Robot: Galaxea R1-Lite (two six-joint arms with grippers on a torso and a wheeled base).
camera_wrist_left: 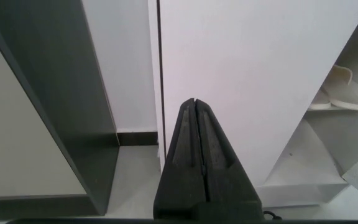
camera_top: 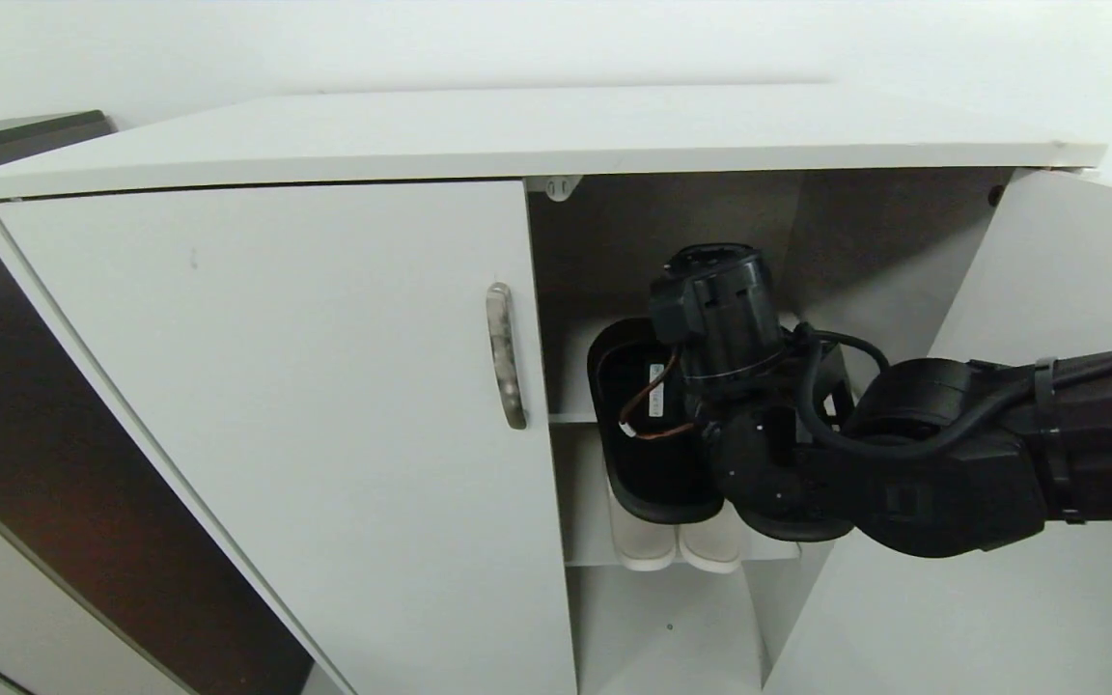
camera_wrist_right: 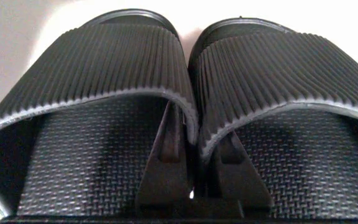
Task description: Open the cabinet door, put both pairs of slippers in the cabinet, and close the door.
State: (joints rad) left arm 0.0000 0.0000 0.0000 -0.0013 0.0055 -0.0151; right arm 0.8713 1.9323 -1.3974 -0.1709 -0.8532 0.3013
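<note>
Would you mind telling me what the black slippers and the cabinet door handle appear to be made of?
The black slippers: likely rubber or foam, matte; ribbed straps, textured footbeds. The door handle: probably brushed metal, given its silvery sheen.

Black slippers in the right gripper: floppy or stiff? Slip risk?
Black slippers: straps buckle where the right gripper pinches them, so probably soft, flexible. Ribbed, textured rubber suggests decent grip. Likely light; held by straps, they may swing.
</note>
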